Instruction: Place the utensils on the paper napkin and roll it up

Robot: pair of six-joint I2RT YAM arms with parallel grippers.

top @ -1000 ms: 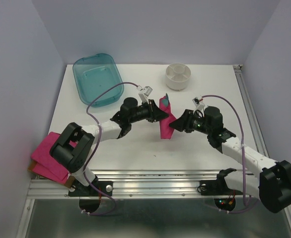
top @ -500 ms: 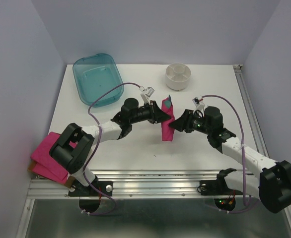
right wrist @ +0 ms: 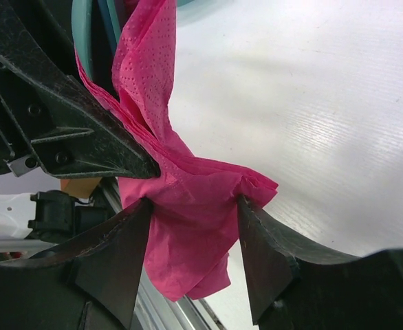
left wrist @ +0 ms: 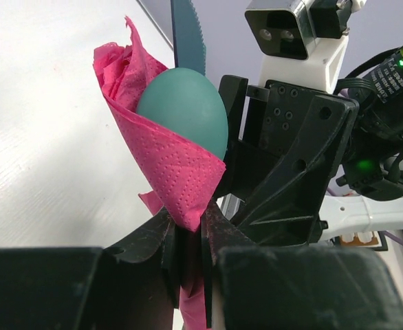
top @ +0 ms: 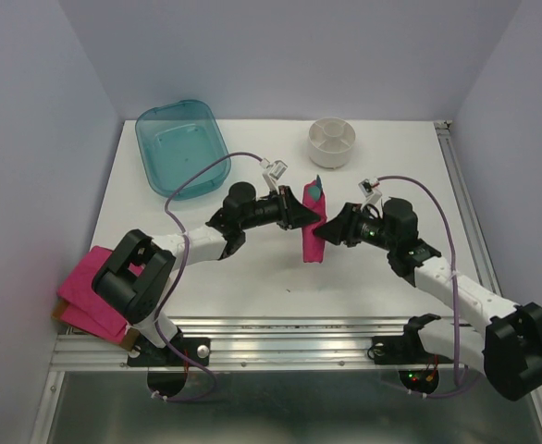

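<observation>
Arms: both stretched in from the near edge to mid-table [top: 252, 277], forearms low, wrists turned toward each other, heads almost meeting.
Left gripper [top: 294, 211] [left wrist: 188, 234]: pointing right; jaws narrow, pinched on the lower fold of the napkin [top: 313, 236] [left wrist: 167, 161], paper squeezed flat between them.
Right gripper [top: 326, 231] [right wrist: 194, 206]: pointing left, directly opposite the left; jaws fairly wide, bunched paper filling the gap and touching both fingers [right wrist: 112, 254]; firm hold or mere contact, cannot tell.
Napkin position: between the two grippers over mid-table, long axis running near to far in the top view, wrapped as a loose cone round the utensils [top: 314, 190] [right wrist: 84, 27].
Utensil position: inside the wrap, heads protruding at the far end; spoon [left wrist: 184, 103] bowl and serrated knife [left wrist: 188, 34] blade exposed in the left wrist view.
Napkin material: thin magenta paper, fine embossed dots, creased, crumpled at the lower end.
Utensil material: smooth matt teal plastic; spoon bowl oval, knife blade flat and toothed.
Fingers: black, angular, hard-edged.
Table surface: white, faintly grained.
Surroundings: translucent teal tray [top: 183, 148], rounded rectangle, far left; white round cup [top: 332, 143] far centre; pile [top: 91, 291] of pink napkins at the near left edge.
</observation>
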